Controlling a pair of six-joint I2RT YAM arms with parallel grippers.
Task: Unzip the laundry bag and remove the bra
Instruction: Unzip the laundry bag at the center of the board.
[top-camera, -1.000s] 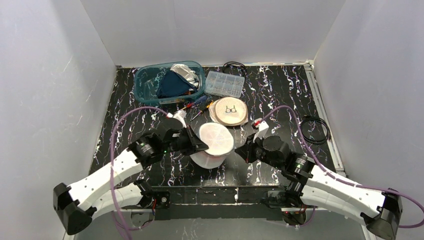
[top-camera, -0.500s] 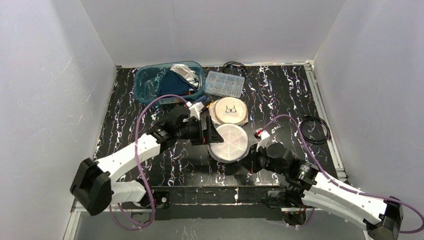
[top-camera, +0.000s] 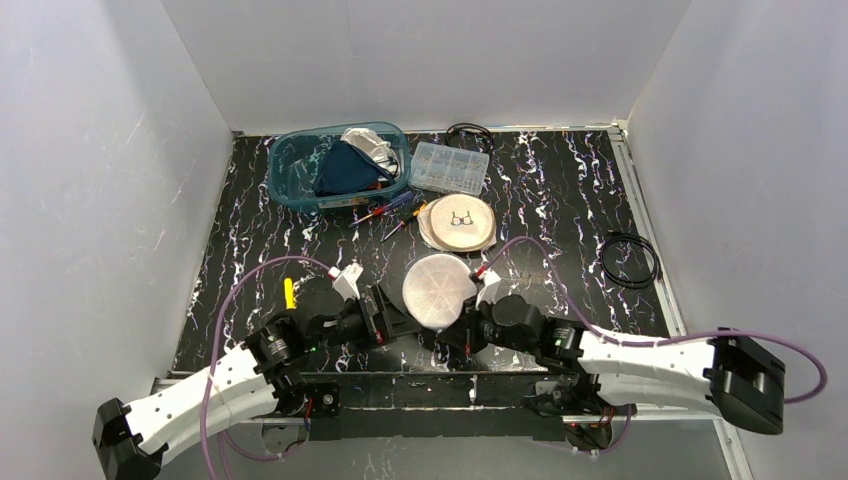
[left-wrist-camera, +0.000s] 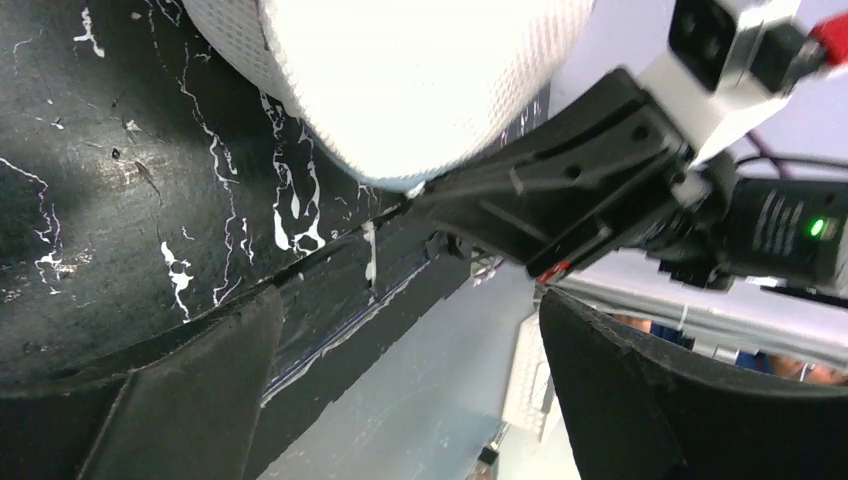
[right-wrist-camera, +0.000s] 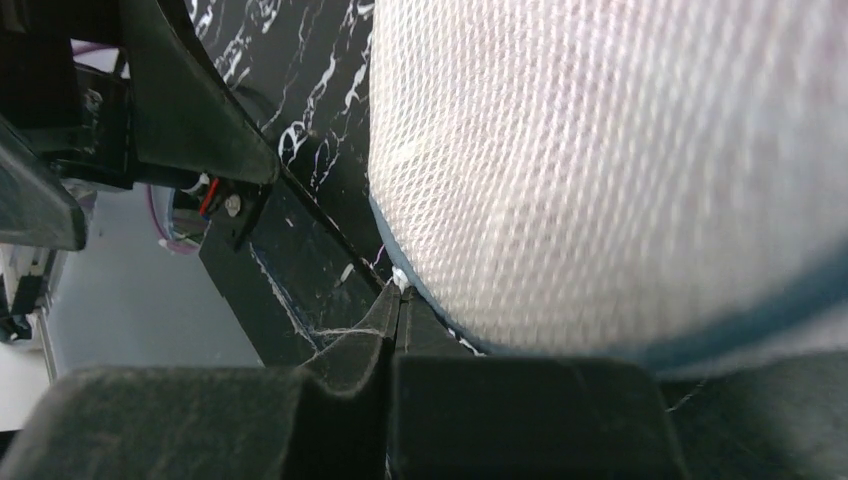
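Observation:
The laundry bag is a round white mesh pouch, tipped up on edge near the table's front. My right gripper is shut at the bag's lower rim. In the right wrist view its tips pinch a small white tab at the blue-trimmed seam of the laundry bag. My left gripper stands open just left of the bag, not touching it. The left wrist view shows the left gripper with nothing between its fingers, and the laundry bag above them. The bra is hidden.
A tan round pouch lies behind the bag. At the back left a blue bin holds clothes, with a clear compartment box beside it. Screwdrivers, a yellow item and a black cable coil lie on the table.
My left gripper has opened, let go of the bag and drawn back towards the near edge. The right gripper has carried the bag's rim leftward, staying shut.

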